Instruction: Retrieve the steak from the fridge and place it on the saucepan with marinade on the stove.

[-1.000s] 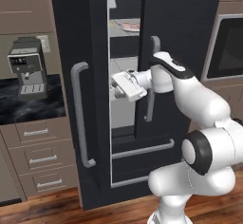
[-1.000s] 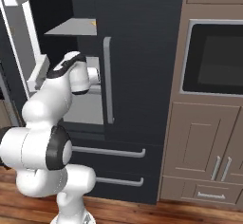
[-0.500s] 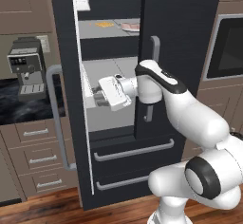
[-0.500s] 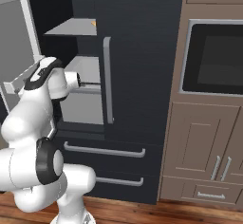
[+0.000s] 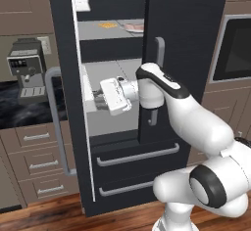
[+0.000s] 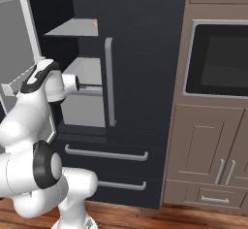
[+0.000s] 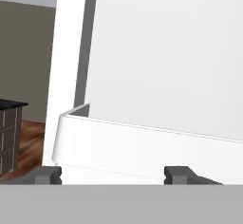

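Note:
The black fridge (image 5: 191, 34) has its left door (image 5: 66, 127) swung wide, while the right door stays closed. On the upper grey shelf lies the pinkish steak (image 5: 134, 27) on a pale plate, beside a flat orange-yellow item (image 5: 107, 25). My gripper (image 5: 96, 99) is open, reaching left at middle-shelf height against the white inner side of the open door. In the hand view the fingertips (image 7: 47, 174) stand wide apart before a white door bin (image 7: 142, 144), nothing between them. The saucepan, marinade and stove are out of view.
A coffee machine (image 5: 27, 71) stands on the dark counter left of the fridge, above brown drawers (image 5: 37, 151). A built-in oven (image 6: 220, 60) sits in the cabinet to the right. The fridge's lower drawers (image 5: 137, 156) are closed.
The left fridge door has swung much wider open. My hand has travelled left with it, staying against the door's inner side. More of the shelves shows now.

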### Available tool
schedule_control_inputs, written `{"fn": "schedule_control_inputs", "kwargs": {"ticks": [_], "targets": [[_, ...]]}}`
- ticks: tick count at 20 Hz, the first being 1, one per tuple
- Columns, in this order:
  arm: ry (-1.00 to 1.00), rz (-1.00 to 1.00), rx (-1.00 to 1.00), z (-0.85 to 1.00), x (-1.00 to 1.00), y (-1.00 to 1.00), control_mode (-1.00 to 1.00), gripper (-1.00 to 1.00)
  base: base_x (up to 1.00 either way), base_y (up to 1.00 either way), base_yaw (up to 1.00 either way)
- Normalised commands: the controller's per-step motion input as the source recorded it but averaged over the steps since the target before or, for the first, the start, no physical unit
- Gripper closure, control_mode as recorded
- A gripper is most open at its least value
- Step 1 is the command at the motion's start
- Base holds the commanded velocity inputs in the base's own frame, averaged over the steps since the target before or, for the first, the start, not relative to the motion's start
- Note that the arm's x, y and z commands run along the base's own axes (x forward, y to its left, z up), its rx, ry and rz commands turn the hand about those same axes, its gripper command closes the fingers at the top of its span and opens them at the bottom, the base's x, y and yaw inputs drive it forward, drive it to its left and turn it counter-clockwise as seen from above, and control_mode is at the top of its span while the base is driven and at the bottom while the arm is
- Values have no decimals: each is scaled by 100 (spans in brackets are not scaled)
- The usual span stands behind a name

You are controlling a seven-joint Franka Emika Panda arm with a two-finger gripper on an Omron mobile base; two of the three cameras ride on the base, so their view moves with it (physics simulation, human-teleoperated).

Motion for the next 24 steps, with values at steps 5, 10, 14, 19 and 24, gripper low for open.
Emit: {"fn": "schedule_control_inputs", "kwargs": {"ticks": [5,10,14,19,24], "targets": [[-1,0,0,0,0,6,-100,-100,0,0,0],[0,0,0,0,0,0,-100,-100,0,0,0],[0,0,0,-2,-4,0,-100,-100,0,0,0],[-2,-2,9,7,0,-38,-100,-100,0,0,0],[-1,-16,1,28,0,-49,-100,-100,0,0,0]]}}
